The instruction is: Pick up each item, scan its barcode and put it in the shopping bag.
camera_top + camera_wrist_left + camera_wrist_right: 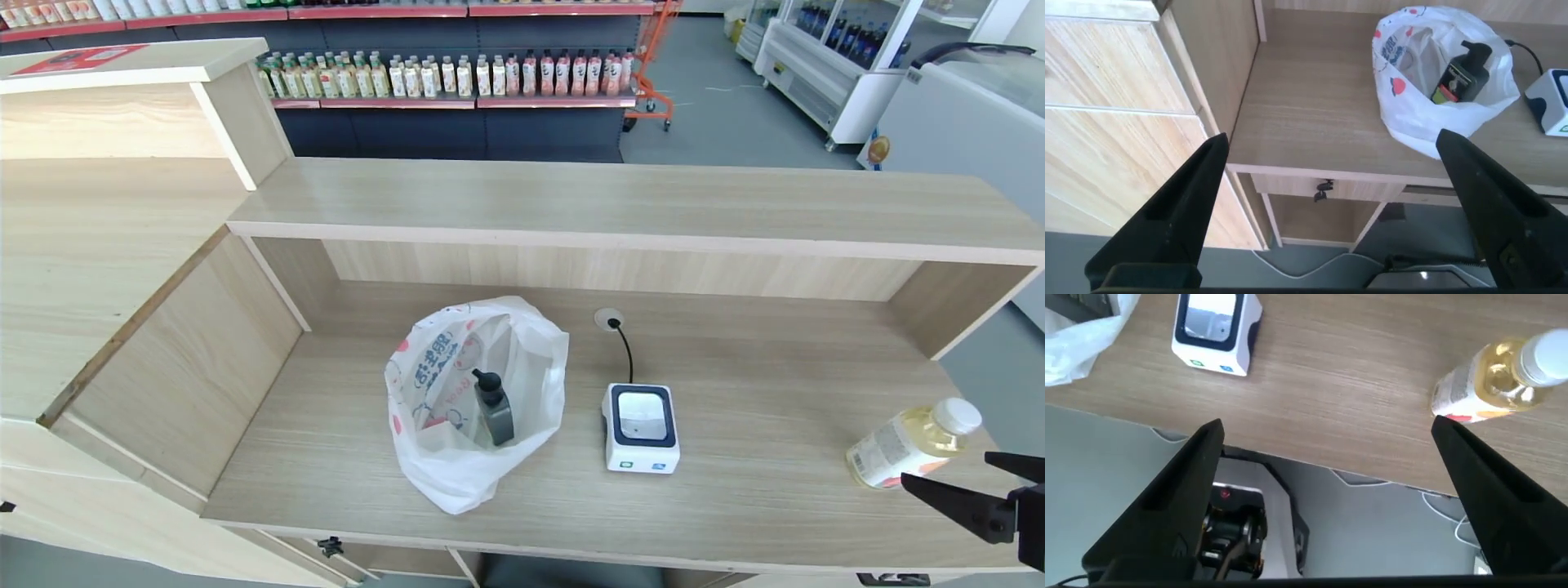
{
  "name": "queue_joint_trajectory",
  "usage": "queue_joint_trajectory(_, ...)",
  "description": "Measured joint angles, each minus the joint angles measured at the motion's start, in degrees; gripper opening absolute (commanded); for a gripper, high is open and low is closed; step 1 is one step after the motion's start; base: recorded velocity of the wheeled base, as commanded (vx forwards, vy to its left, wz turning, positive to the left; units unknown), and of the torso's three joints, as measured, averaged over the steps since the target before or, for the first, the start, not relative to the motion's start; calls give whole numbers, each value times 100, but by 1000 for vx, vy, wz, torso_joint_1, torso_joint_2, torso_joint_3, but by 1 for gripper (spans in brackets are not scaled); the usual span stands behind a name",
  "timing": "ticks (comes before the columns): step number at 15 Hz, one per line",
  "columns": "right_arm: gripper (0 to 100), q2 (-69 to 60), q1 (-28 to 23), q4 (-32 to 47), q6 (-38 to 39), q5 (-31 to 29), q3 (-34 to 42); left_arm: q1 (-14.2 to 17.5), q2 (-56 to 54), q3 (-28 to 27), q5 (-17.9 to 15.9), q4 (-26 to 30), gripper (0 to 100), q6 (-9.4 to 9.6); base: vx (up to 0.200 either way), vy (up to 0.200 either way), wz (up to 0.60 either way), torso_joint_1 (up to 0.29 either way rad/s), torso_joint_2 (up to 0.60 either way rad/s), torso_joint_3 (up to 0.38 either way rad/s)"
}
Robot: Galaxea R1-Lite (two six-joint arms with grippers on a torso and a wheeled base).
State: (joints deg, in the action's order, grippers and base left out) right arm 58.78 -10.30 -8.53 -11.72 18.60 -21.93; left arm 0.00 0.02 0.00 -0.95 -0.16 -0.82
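The left claw (1331,139) hangs spread off the near edge of the counter (775,392); the shopping bag (535,359), a pump bottle (495,408) inside, sits at 9 o'clock from the scanner (642,426). At the scanner's 3 o'clock lies the yellow bottle (910,445), with the right claw (947,471) gaping at its 5 o'clock. It should grip mid-body, leaving the label bare.

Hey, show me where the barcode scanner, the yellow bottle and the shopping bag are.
barcode scanner (642,416), head view, on its glass scan window.
yellow bottle (906,445), head view, on the middle of its body.
shopping bag (543,359), head view, on its white wall nearest the scanner.
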Motion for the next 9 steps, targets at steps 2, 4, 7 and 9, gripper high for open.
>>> queue_joint_trajectory(2,100,56,-4,-33,1,-7,-4,-5,0,0,-9,0,100,24,-200,-200,0,0,2,2)
queue_joint_trajectory(4,100,188,-67,-284,0,-51,-28,-5,0,0,-11,0,100,60,-100,-200,0,0,2,7)
queue_joint_trajectory(7,100,729,-295,-1130,-22,-60,-61,-7,13,0,-16,0,100,72,0,-200,0,-4,-9,5)
queue_joint_trajectory(9,100,1202,-439,-1645,-35,-13,-65,-11,30,0,-17,2,100,79,0,-200,0,10,10,0)
